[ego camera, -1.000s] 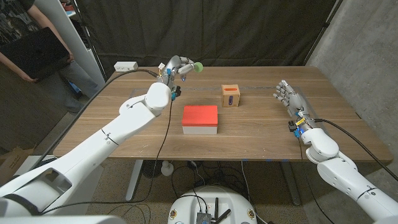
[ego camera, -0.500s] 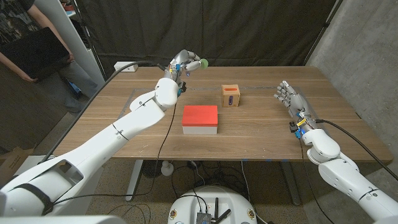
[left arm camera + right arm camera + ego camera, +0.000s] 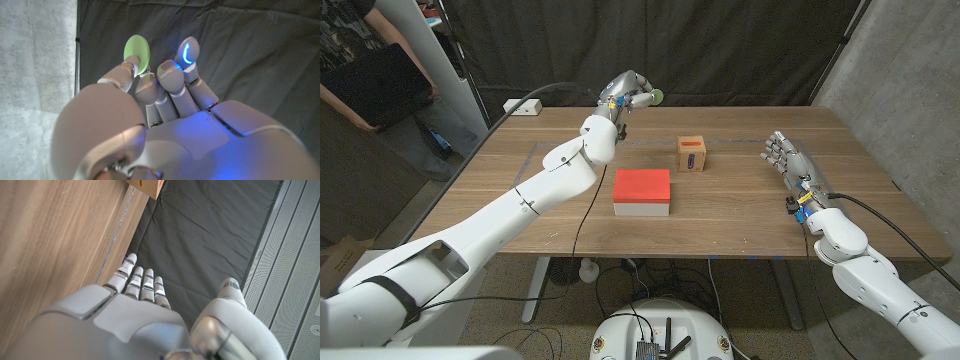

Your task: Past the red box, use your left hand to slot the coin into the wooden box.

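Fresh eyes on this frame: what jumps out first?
The left hand, raised over the table's far edge, pinches a green coin at its fingertips. Next is the red box at the table's middle, with the wooden box beyond it to the right, a slot in its front face. The right hand waits near the right edge, holding nothing.

Left arm stretched far forward, left hand (image 3: 631, 92) raised at the far edge of the tabletop (image 3: 740, 215), fingertips pinching the green coin (image 3: 137, 50). Right hand (image 3: 787, 160) waits near the right side, fingers together and extended, holding nothing.
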`<move>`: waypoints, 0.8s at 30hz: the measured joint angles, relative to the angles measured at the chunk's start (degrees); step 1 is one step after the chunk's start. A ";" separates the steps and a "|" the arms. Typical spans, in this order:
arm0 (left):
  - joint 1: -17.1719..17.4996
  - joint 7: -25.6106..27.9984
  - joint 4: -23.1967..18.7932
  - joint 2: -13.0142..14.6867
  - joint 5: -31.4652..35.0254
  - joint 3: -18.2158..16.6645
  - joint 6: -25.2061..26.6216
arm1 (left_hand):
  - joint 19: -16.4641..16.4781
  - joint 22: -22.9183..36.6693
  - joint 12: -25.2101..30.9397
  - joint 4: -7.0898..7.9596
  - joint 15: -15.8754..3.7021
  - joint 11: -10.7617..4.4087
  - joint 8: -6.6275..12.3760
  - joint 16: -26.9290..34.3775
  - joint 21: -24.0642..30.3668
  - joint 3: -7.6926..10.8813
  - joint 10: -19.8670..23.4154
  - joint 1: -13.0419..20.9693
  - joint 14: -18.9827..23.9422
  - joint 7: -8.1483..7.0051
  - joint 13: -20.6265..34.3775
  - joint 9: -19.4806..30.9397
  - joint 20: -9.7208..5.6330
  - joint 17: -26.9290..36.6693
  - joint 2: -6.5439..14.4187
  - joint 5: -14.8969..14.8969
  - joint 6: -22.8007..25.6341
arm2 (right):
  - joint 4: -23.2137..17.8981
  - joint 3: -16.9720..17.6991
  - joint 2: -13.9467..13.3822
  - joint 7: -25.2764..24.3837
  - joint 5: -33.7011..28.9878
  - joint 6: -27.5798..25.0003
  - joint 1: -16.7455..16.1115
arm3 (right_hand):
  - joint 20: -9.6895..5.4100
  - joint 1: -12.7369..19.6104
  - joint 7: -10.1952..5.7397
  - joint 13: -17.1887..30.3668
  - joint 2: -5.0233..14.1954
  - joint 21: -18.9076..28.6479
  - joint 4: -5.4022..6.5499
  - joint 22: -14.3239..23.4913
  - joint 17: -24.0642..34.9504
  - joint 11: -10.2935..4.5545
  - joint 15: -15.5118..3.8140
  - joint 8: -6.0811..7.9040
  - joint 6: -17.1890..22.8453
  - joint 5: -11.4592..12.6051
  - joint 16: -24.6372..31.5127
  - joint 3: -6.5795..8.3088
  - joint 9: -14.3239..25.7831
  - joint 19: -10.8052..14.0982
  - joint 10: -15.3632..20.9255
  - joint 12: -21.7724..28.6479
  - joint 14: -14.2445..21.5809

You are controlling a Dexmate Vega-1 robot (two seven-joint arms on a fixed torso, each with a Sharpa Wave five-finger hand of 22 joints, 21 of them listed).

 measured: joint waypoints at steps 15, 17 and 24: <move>-5.68 -8.69 2.68 -1.53 13.57 4.47 2.54 | 0.00 0.00 -0.26 -0.16 0.00 0.09 -0.87 -0.05 -0.24 -0.47 0.10 0.38 0.00 0.10 0.02 0.13 0.00 -0.96 0.08 -0.11 0.10 | 0.49 0.11 0.17 -0.22 0.21 -0.16 -0.27 | 0.00 0.00 0.00 0.00 0.00 0.00 0.00 0.00 0.00 0.00 0.00 0.00 0.00 0.00 0.00 0.00 0.00 0.00 0.00 0.00 0.00; -6.44 -12.03 3.11 -1.82 16.67 4.95 2.59 | 0.00 0.00 -0.26 -0.16 0.00 0.09 -0.87 -0.05 -0.23 -0.47 0.11 0.39 0.00 0.10 0.07 0.13 0.00 -0.96 0.08 -0.11 0.10 | 0.52 0.11 0.22 -0.28 0.21 -0.16 -0.29 | 0.00 0.00 0.00 0.00 0.00 0.00 0.00 0.00 0.00 0.00 0.00 0.00 0.00 0.00 0.00 0.00 0.00 0.00 0.00 0.00 0.00; -8.55 -15.37 4.28 -2.72 19.08 6.45 2.43 | -0.22 -0.17 -0.26 -0.16 0.01 0.35 -1.25 -0.05 -0.24 -0.47 -0.07 0.54 0.00 0.10 0.25 0.13 0.00 -0.96 0.23 -0.17 0.11 | 0.52 0.11 0.27 -0.48 0.16 -0.16 -0.38 | 0.00 0.00 0.00 0.00 0.00 0.00 0.00 0.00 0.01 0.00 0.00 0.00 0.00 0.00 0.00 0.00 0.00 0.00 0.00 0.00 0.00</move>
